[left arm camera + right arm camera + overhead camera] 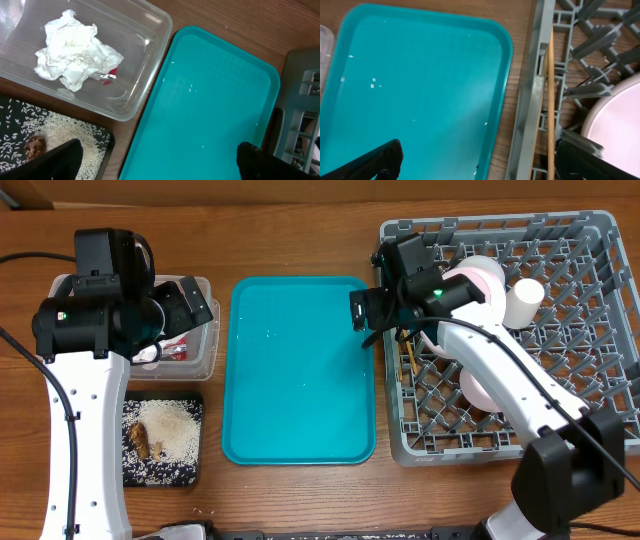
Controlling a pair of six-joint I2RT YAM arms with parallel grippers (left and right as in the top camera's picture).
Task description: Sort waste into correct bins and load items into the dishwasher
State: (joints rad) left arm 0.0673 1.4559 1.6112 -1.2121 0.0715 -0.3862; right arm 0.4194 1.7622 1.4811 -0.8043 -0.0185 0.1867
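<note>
A crumpled white napkin (75, 50) and a shiny red wrapper (111, 74) lie in the clear tub (145, 80). White rice (170, 425) and a brown scrap (140, 442) lie in the black tray (195, 472). My left gripper (205, 315) hangs open over the tub's right end, holding nothing. In the grey dish rack (600, 380) stand pale pink bowls (480, 275), a small white cup (524, 301) and wooden chopsticks (550, 100) along the left wall. My right gripper (365, 315) hangs open and empty above that wall. The plate cannot be told apart from the bowls.
A large teal tray (300, 370) lies between tub and rack, bare except for a few stray rice grains (372, 82). In the right wrist view a strip of wooden table (520, 50) separates tray and rack wall (530, 110). Both arms' cables trail near the table's sides.
</note>
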